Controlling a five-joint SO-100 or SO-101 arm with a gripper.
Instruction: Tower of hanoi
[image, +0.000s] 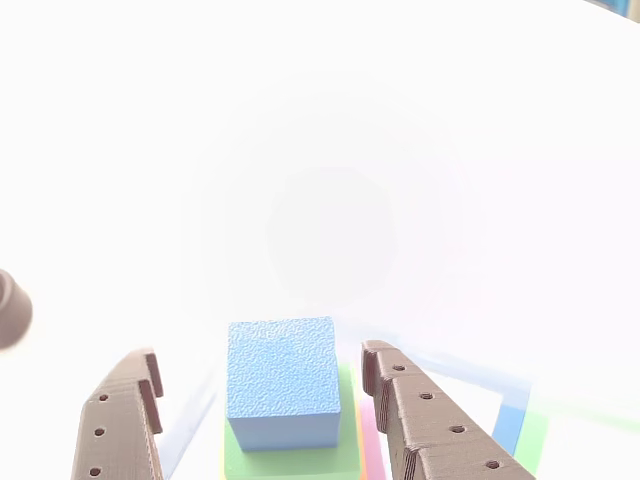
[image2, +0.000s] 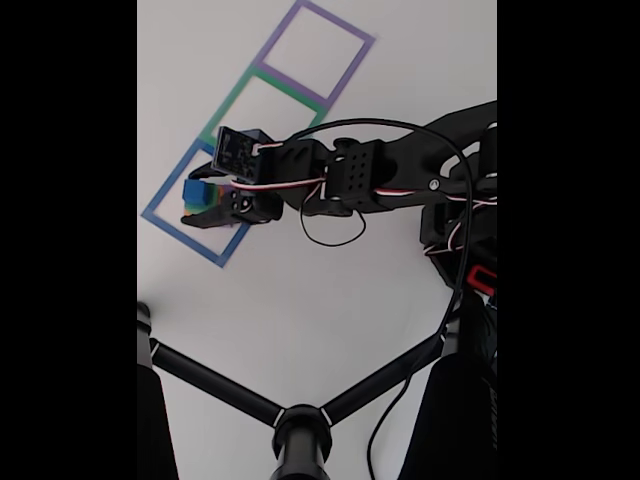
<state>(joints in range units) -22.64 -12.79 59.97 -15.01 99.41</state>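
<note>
My hand (image: 265, 385) is spread wide, brown fingers (image: 420, 415) on either side of the blue cube (image: 282, 380), clear gaps both sides, no contact I can see. It's holding nothing. Blue cube sits on top of a green block (image: 300, 455), which is wider and sticks out below it; a thin yellow edge and a pink strip (image: 372, 440) show beside the green one, so there's a stack there, lower parts cut off by the frame edge.

In the fixed view the hand (image2: 205, 205) is at the blue cube (image2: 192, 190), stack standing inside the blue taped square (image2: 160, 218) on the white surface (image2: 300, 300). That square is the end one of a row of three: green square (image2: 225, 105) next, purple square (image2: 340, 28) beyond. The arm (image2: 350, 175) reaches in from the right with looping cables. A black forked stand (image2: 300, 425) sits at the bottom of the fixed view, well apart from the stack.

The other view is heavily washed out; a dark round object (image: 12, 310) is at the left edge, can't tell what.
</note>
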